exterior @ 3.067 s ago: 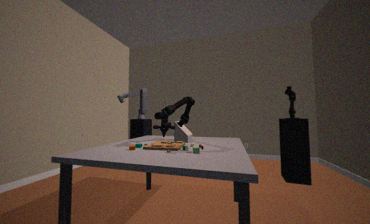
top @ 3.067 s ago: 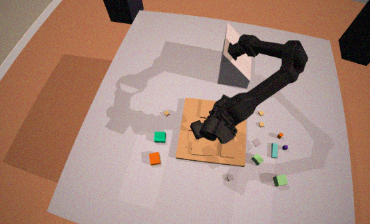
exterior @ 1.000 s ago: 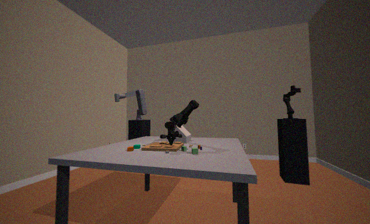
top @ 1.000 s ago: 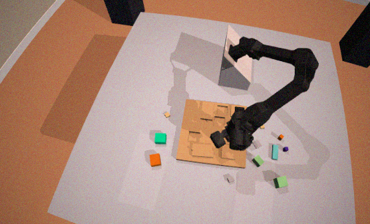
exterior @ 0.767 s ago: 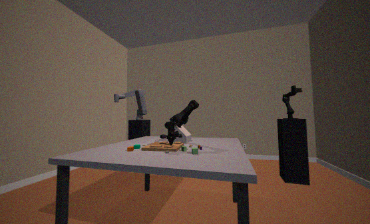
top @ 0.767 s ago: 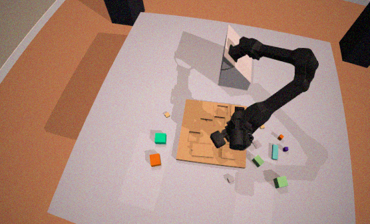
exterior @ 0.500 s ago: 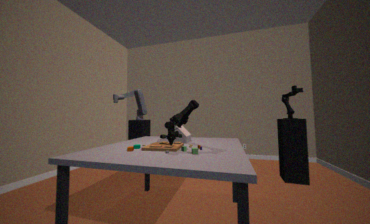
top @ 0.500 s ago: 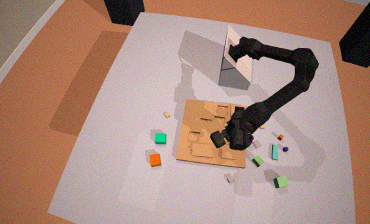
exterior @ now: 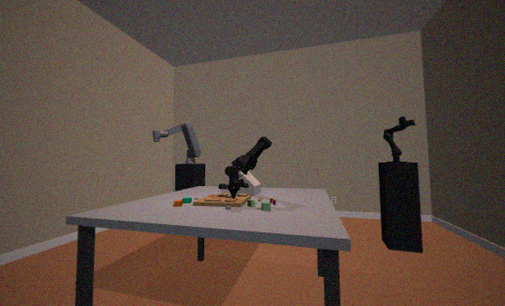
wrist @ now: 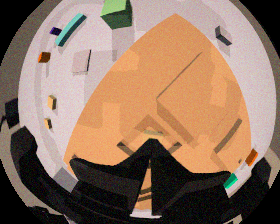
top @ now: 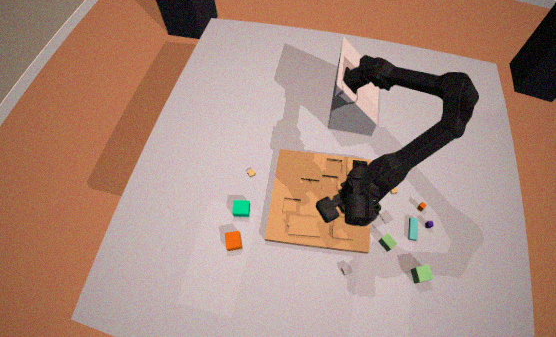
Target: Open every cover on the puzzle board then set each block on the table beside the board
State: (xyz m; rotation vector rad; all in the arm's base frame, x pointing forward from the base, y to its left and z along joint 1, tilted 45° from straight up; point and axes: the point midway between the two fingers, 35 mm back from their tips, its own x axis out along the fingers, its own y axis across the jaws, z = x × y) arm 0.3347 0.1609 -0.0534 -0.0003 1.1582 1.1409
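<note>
The wooden puzzle board (top: 273, 231) (wrist: 133, 82) has several shallow outlines and dark slots; which are covers or wells is hard to tell. My gripper (exterior: 233, 197) (wrist: 152, 142) is shut and empty, its tips low over the board at a small square recess. A thin pale yellowish strip (wrist: 153, 133) shows just beyond the tips. The hand hides part of the board in the top view. A green block (top: 241, 208) (exterior: 186, 200) and an orange block (top: 233, 240) (exterior: 178, 202) rest on the table left of the board. Two light green blocks (top: 388, 243) (top: 423, 273) rest to its right.
Right of the board lie a turquoise bar (top: 413, 229) (wrist: 71, 29), a small orange block (top: 422, 206), a purple piece (top: 429, 224) and a pale block (wrist: 82, 62). A grey block (top: 345, 268) (wrist: 223, 36) lies in front. A white-and-grey slanted stand (top: 352, 118) is behind the board.
</note>
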